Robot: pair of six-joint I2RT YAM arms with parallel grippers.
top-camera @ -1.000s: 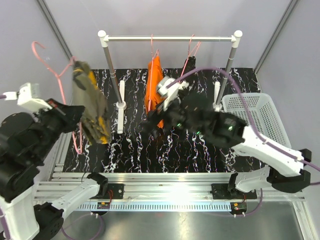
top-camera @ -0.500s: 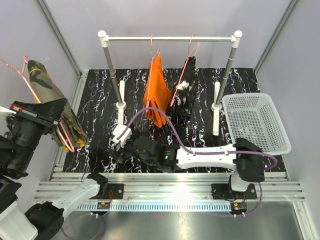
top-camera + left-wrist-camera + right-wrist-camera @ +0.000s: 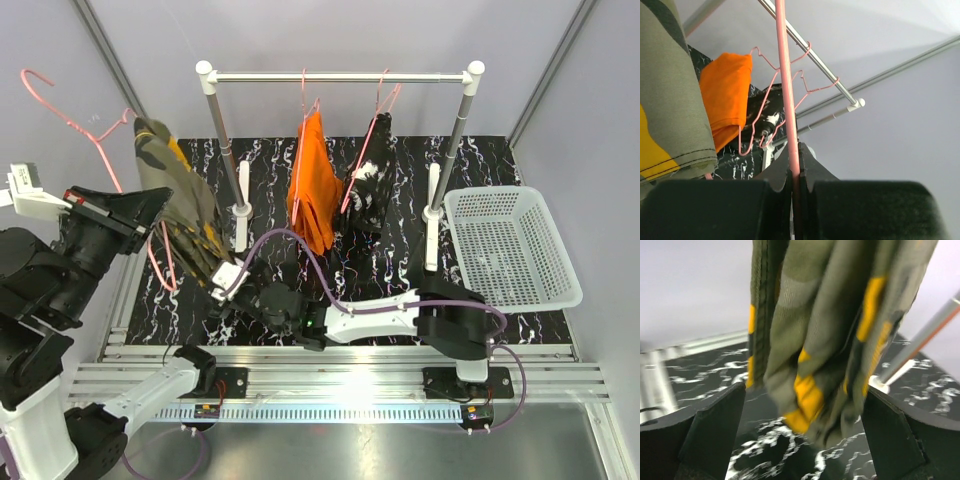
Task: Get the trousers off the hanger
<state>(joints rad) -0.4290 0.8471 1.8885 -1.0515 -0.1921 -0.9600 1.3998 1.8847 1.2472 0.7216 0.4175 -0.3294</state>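
My left gripper (image 3: 795, 162) is shut on the pink wire hanger (image 3: 785, 75), held up at the left (image 3: 150, 208). The olive-brown camouflage trousers (image 3: 180, 205) with orange patches hang from that hanger (image 3: 75, 120), away from the rack. My right gripper (image 3: 802, 425) stands open low under them, and the trousers' lower end (image 3: 825, 340) dangles between its fingers (image 3: 715, 425) without being pinched. Seen from above, this gripper (image 3: 222, 283) sits just below the cloth's end. The orange trousers (image 3: 310, 185) and the black trousers (image 3: 370, 185) hang on pink hangers from the rack rod (image 3: 340, 76).
A white basket (image 3: 510, 245) stands at the right on the black marbled mat (image 3: 400, 280). The rack's two posts (image 3: 238, 190) stand on white feet behind my right arm. Grey walls close in the left and right sides.
My left arm swung the hanger and camouflage trousers out to the left, then back right. My right arm dropped from the rack, moved left and now sits under the trousers' end.
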